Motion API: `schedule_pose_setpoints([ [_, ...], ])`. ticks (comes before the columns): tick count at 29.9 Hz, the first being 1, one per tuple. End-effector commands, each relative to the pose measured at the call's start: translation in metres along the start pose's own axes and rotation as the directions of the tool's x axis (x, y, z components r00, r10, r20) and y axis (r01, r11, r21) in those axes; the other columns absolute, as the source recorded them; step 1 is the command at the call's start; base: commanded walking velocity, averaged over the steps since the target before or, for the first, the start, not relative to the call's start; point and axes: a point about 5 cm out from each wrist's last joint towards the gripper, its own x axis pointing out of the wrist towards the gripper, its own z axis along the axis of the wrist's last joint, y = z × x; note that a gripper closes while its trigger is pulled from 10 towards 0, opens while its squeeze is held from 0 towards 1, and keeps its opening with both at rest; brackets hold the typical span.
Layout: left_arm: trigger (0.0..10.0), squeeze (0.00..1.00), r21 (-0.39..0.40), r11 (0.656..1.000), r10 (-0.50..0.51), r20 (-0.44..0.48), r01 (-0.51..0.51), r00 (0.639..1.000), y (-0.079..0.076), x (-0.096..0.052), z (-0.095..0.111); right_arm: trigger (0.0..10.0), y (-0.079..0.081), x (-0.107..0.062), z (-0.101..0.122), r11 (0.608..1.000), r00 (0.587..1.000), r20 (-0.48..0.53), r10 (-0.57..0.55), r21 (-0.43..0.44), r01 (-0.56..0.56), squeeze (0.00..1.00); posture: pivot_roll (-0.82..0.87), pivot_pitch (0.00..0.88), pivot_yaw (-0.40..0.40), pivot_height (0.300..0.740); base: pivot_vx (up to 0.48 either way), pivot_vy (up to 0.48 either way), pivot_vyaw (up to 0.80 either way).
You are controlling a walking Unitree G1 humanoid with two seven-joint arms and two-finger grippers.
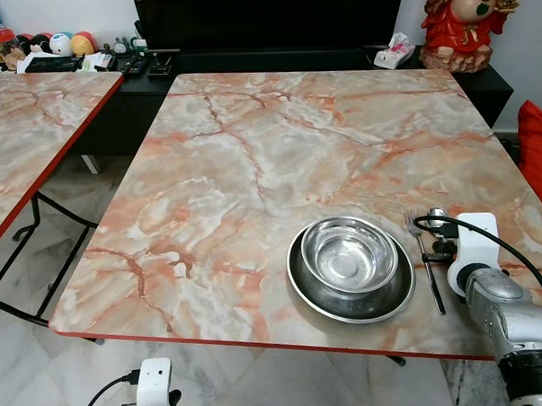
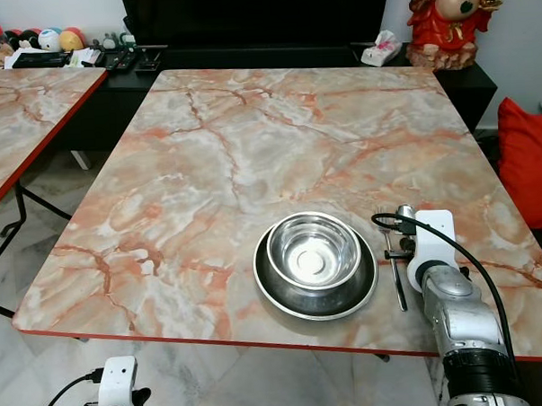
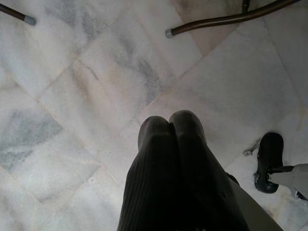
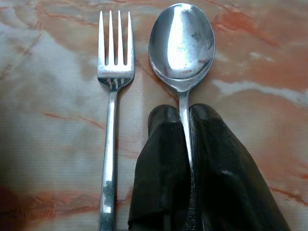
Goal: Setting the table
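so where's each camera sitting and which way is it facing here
Left eye view: on the head, looking forward and down at the table; right arm at lower right.
Right eye view: same scene, sharing the bowl and plate.
Left wrist view: faces the floor along the shut left gripper.
Right wrist view: looks along the right gripper pinching the spoon beside the fork.

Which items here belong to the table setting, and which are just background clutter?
In use: spoon clamped in the right hand, fork, bowl, plate, marble table.
Lying about: red figurine, tissue pack, toys, red cushion.
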Motion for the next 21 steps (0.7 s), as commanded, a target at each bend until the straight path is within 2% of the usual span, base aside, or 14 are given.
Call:
schedule_pose_setpoints([
  [1,10.0,0.00,-0.010,1.000,0.002,-0.031,-0.003,1.000,0.0013,-0.0013,-0.0075,10.0,0.0030,-0.0011,-0.0023,1.000,1.000,-0.009,0.009,0.005,-0.009,0.00,0.03,0.076,0.017,0.740,0.000,0.000,0.00],
  [13,10.0,0.00,-0.007,1.000,0.001,-0.031,-0.001,1.000,0.0013,-0.0012,-0.0070,10.0,0.0025,-0.0011,-0.0023,1.000,1.000,-0.010,0.012,0.007,-0.012,0.02,0.04,0.077,0.018,0.740,0.000,0.000,0.00],
  [14,10.0,0.00,-0.008,1.000,0.001,-0.030,-0.001,1.000,0.0014,-0.0012,-0.0069,10.0,0.0024,-0.0007,-0.0013,1.000,1.000,-0.008,0.012,0.007,-0.012,0.18,0.04,0.076,0.017,0.740,0.000,0.000,0.00],
  [15,10.0,0.00,-0.009,1.000,0.001,-0.030,-0.002,1.000,0.0014,-0.0012,-0.0068,10.0,0.0023,-0.0006,-0.0006,1.000,1.000,-0.006,0.013,0.006,-0.013,0.25,0.04,0.075,0.018,0.740,0.000,0.000,0.00],
  [16,10.0,0.00,-0.009,1.000,0.002,-0.030,-0.002,1.000,0.0014,-0.0012,-0.0068,10.0,0.0022,-0.0004,-0.0002,1.000,1.000,-0.005,0.014,0.005,-0.014,0.25,0.04,0.075,0.018,0.740,0.000,0.000,0.00],
  [17,10.0,0.00,-0.010,1.000,0.002,-0.030,-0.002,1.000,0.0014,-0.0012,-0.0067,10.0,0.0019,-0.0003,0.0005,1.000,1.000,-0.003,0.016,0.001,-0.016,0.58,0.04,0.075,0.018,0.740,0.000,0.000,0.00],
  [21,10.0,0.00,-0.010,1.000,0.001,-0.029,-0.001,1.000,0.0015,-0.0011,-0.0065,10.0,0.0007,-0.0003,0.0011,1.000,1.000,-0.001,0.012,0.000,-0.012,0.54,0.03,0.074,0.019,0.740,0.000,0.000,0.00],
])
